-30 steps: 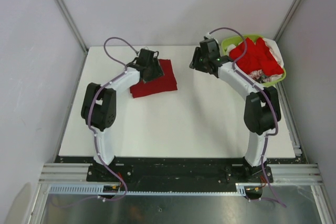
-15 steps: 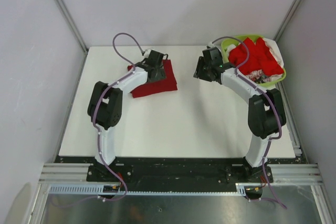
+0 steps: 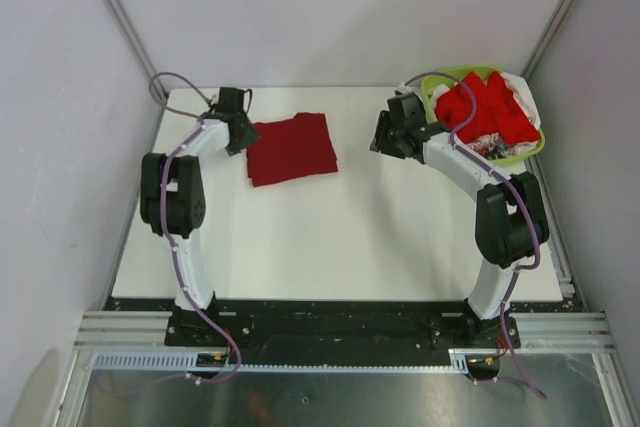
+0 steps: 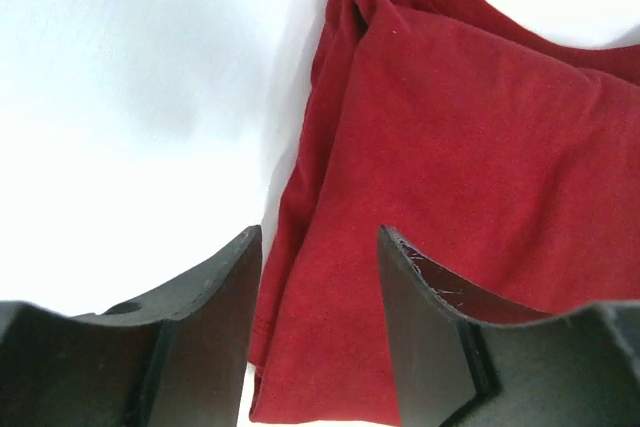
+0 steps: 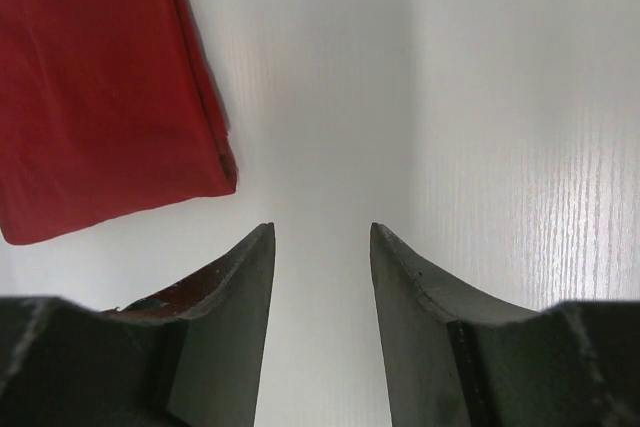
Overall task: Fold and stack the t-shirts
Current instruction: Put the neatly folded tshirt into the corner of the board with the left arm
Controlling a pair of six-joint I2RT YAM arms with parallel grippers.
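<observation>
A dark crimson t-shirt (image 3: 292, 147) lies folded flat on the white table, left of centre at the back. My left gripper (image 3: 240, 134) sits at its left edge. In the left wrist view its jaws stand open (image 4: 320, 237), and the shirt's layered edge (image 4: 450, 147) shows between and beyond them. My right gripper (image 3: 384, 137) hovers right of the shirt, open (image 5: 320, 229) over bare table. The shirt's corner (image 5: 100, 87) is at its upper left. Brighter red t-shirts (image 3: 485, 107) with some white cloth (image 3: 527, 95) are heaped in the basket.
The lime-green basket (image 3: 437, 78) stands at the back right corner, just behind the right arm's wrist. Grey walls enclose the table on three sides. The table's left edge (image 3: 140, 197) runs close beside the left arm.
The left arm has swung left, off the top of the crimson shirt to its left edge, and its jaws have narrowed a little. The right arm has barely shifted.
</observation>
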